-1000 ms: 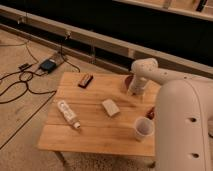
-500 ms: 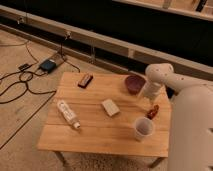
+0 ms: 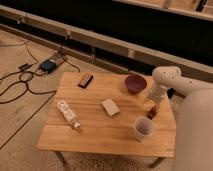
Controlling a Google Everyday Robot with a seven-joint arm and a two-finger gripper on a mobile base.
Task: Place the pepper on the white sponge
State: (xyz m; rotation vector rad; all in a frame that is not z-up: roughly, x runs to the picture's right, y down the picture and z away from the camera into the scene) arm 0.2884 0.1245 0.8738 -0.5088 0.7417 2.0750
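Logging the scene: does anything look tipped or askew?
Only the white tube lies on its side at the table's left; cup and bowl stand upright. The gripper is at the pepper near the right edge.

1 view only, no overlap to check. Viewpoint is high, angled down and forward over the desk [image 3: 100, 134] toward the dark back wall [image 3: 125, 25]. Mid range, whole desktop in frame. Robot arm [image 3: 195, 125] fills the lower right; gripper [image 3: 152, 111] is over the desk's right edge.
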